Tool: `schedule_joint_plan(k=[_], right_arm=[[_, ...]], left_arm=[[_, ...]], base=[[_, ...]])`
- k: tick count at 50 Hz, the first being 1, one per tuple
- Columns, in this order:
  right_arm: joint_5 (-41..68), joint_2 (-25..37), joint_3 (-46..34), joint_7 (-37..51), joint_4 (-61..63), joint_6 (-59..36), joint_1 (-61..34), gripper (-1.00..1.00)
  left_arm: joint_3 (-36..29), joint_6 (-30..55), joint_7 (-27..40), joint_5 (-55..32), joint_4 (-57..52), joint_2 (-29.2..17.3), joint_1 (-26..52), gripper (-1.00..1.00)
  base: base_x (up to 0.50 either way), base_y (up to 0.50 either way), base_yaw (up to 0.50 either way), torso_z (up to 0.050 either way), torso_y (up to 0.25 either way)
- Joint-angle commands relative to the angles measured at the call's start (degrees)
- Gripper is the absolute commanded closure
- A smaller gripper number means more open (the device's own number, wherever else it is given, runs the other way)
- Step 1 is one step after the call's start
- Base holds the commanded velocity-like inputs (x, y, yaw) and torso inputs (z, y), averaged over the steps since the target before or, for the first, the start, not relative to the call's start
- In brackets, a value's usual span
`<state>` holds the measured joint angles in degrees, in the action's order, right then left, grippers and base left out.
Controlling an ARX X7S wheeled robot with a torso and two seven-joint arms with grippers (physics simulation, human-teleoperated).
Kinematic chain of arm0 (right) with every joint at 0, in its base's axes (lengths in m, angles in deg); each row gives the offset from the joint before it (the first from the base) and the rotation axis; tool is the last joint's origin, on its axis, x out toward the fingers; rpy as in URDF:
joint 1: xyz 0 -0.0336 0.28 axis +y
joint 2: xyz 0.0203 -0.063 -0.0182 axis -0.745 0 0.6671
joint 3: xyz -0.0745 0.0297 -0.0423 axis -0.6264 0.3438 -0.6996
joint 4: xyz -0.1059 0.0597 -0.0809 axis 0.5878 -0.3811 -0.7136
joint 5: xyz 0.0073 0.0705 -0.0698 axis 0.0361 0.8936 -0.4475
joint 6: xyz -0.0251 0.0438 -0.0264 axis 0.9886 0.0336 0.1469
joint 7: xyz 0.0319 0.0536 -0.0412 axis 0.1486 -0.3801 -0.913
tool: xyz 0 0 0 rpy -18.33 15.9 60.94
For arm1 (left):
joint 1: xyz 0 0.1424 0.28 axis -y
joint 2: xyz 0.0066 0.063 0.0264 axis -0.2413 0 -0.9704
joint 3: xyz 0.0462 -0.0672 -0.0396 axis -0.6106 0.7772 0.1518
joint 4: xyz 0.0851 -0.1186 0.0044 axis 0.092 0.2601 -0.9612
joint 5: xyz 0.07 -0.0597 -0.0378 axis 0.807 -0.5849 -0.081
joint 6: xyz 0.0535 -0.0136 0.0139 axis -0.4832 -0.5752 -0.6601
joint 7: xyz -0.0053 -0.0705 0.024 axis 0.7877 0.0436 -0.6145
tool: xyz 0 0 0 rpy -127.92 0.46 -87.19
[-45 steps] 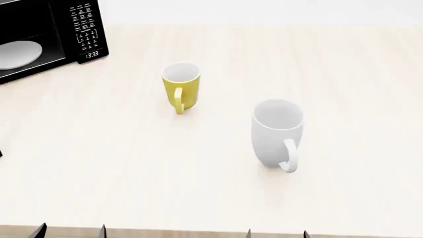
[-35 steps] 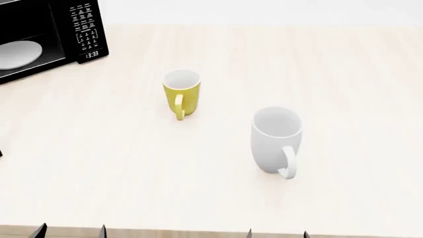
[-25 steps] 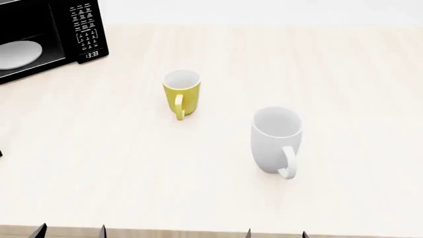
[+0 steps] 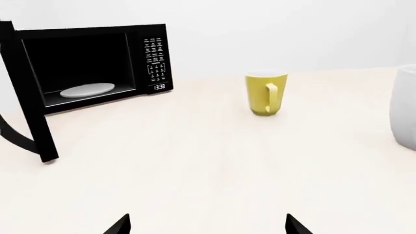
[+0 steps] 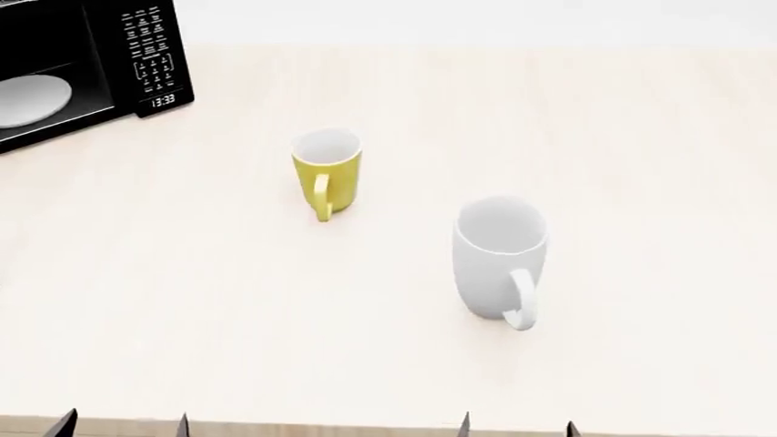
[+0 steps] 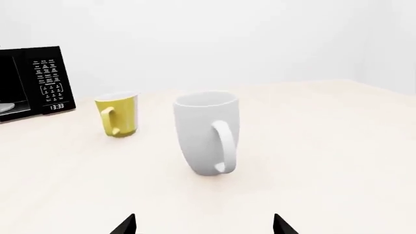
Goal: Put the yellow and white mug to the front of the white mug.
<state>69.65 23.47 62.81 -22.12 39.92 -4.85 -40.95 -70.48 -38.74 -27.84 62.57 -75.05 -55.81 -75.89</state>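
The yellow and white mug (image 5: pixel 326 173) stands upright on the pale wooden table (image 5: pixel 631 164), its yellow handle facing me; it also shows in the left wrist view (image 4: pixel 265 93) and the right wrist view (image 6: pixel 118 114). The white mug (image 5: pixel 498 258) stands upright nearer and to the right, handle toward me; it shows in the right wrist view (image 6: pixel 206 132) and at the edge of the left wrist view (image 4: pixel 405 107). My left gripper (image 5: pixel 119 424) and right gripper (image 5: pixel 516 424) are open and empty at the table's near edge, well short of both mugs. Only their fingertips show.
A black microwave (image 5: pixel 79 64) with its door open and a white plate (image 5: pixel 27 98) inside stands at the far left of the table; it also shows in the left wrist view (image 4: pixel 91 63). A white wall rises behind the table.
The head view has shifted slightly, so both mugs and the microwave appear a little further left. The mugs have also shifted a little lower in the view. The fingertips have barely moved.
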Motion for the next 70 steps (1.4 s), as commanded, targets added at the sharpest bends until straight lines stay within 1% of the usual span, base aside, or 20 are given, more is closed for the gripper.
schedule_joint_plan(k=[1, 11, 22, 23, 46, 49, 51, 52, 57, 70], right_arm=[[4.4, -0.5, 3.5, 0.5, 0.6, 2.4, 0.5, -1.0], [8.6, 1.1, 5.6, 1.4, 4.1, 3.1, 2.4, -1.0], [9.9, 1.5, 4.6, 0.8, 4.4, 5.9, 3.0, -1.0], [8.4, 1.7, 4.1, 1.4, 4.5, 6.2, 3.2, -1.0], [7.9, 3.1, 2.2, 3.2, 3.7, 7.7, 3.0, -1.0], [7.6, 3.1, 1.8, 3.8, 3.3, 7.2, 2.7, -1.0], [6.1, 3.3, 1.6, 6.6, 3.3, 2.5, 1.9, -1.0], [6.9, 3.3, 1.4, 5.6, 2.9, 3.3, 1.9, -1.0], [7.5, 3.4, 1.5, 6.7, 3.4, 1.9, 1.7, -1.0], [7.3, 4.1, 0.6, 7.7, 3.4, 2.1, 1.8, -1.0]], left_arm=[[0.5, 0.4, 0.2, 0.7, -1.4, -0.2, -0.1, -1.0], [0.2, 0.0, 1.0, -0.1, -2.0, -1.2, -0.1, -1.0], [-0.6, -0.5, 0.6, -1.5, -2.5, -2.0, -0.4, -1.0], [-0.6, -0.7, 0.4, -1.9, -2.6, -2.0, -0.4, -1.0], [-1.1, -0.5, 1.4, -3.8, -2.7, -3.2, -0.2, -1.0], [-1.1, -0.3, 1.6, -4.0, -2.8, -3.3, -0.2, -1.0], [-1.1, -0.3, 1.6, -4.2, -2.8, -3.4, -0.1, -1.0], [-1.2, -0.3, 1.7, -4.1, -2.7, -3.5, -0.1, -1.0], [-1.3, 0.1, 2.3, -3.9, -2.4, -3.6, 0.2, -1.0], [-1.2, 0.7, 3.3, -4.5, -2.0, -4.1, 0.8, -1.0]], base=[[0.16, -0.46, 0.0, 0.0, 0.0], [0.16, -0.46, 0.0, 0.0, 0.0], [0.31, -0.38, 0.0, 0.0, 0.0], [0.48, -0.21, 0.0, 0.0, 0.0], [0.5, -0.11, 0.0, 0.0, 0.0], [0.5, -0.08, 0.0, 0.0, 0.0], [0.42, -0.05, 0.0, 0.0, 0.0], [0.0, 0.0, 0.0, 0.0, 0.0], [0.0, 0.0, 0.0, 0.0, 0.0], [0.0, 0.0, 0.0, 0.0, 0.0]])
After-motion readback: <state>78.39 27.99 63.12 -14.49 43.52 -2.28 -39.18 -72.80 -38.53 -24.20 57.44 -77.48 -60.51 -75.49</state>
